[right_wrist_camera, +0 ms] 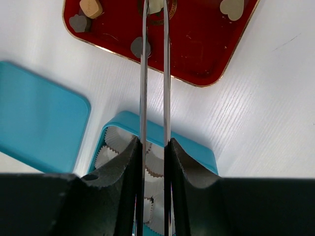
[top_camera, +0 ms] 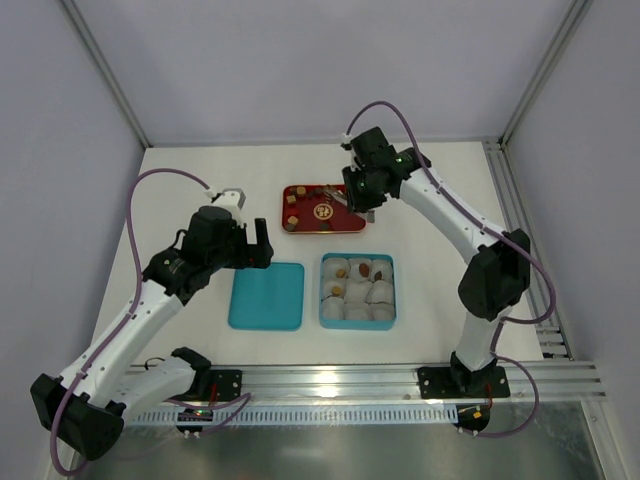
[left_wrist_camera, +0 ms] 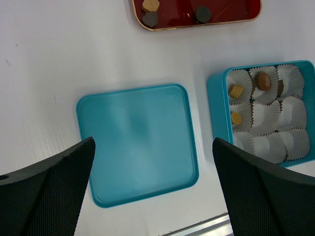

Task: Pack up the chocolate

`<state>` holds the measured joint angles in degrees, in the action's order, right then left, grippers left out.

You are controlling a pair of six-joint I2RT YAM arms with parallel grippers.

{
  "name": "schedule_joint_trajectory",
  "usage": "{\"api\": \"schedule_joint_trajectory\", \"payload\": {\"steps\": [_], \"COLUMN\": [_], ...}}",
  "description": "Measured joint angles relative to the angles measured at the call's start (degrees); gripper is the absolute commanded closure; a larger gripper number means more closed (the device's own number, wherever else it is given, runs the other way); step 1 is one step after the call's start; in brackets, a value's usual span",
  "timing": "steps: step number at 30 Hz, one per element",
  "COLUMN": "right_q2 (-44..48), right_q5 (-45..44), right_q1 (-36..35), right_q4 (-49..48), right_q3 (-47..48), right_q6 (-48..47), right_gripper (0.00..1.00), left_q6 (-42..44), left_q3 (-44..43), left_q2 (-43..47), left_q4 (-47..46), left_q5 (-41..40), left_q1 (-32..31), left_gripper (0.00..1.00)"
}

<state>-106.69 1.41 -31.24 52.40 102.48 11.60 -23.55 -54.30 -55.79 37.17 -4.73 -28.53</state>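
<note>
1. Table (top_camera: 440,200): only the top view shows both arms.
2. Teal lid (left_wrist_camera: 138,142), at the teal box's (left_wrist_camera: 216,108) 9 o'clock; left gripper (left_wrist_camera: 152,142) hovers above, jaws wide.
3. Red tray (right_wrist_camera: 197,39), at the box's 12 o'clock.
4. Right gripper (right_wrist_camera: 153,145) pinches tweezers (right_wrist_camera: 143,73); its wrist view shows their tips flanking tray chocolate (right_wrist_camera: 155,6).
5. Left wrist view shows chocolate in the box's paper cups (left_wrist_camera: 268,147).

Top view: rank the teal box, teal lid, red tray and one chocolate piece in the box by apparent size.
1. teal box and teal lid: about alike, too close to rank.
2. red tray: wider but shallower, smaller overall.
3. chocolate piece: by far the smallest.
</note>
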Motion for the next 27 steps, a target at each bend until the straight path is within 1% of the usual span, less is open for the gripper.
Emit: {"api": "schedule_joint_trajectory", "payload": {"steps": [8,19,22,27], "right_q2": [12.41,38.45,42.60,46.93], "right_q5": [0.15,2.40,2.34,2.32], "right_q1": [0.00,-0.24,-1.44,-4.94], "right_q4": [0.13,4.52,6.71,9.38], "right_q3": [-10.10,-28.09,-31.65,-36.30], "right_q6": [0.79,2.82,3.87,6.23], "right_gripper": [0.76,0.76,0.76,0.76], "left_q6": [0.00,0.00,0.00,0.00], "left_q3": [0.00,0.00,0.00,0.00], "left_q2": [0.00,0.00,0.00,-0.04], "left_q4": [0.00,0.00,0.00,0.00], "left_q5": [0.02,0.09,0.15,0.28], "left_q1": [0.00,0.00,0.00,0.00], "left_gripper": [0.00,0.00,0.00,0.00]}}
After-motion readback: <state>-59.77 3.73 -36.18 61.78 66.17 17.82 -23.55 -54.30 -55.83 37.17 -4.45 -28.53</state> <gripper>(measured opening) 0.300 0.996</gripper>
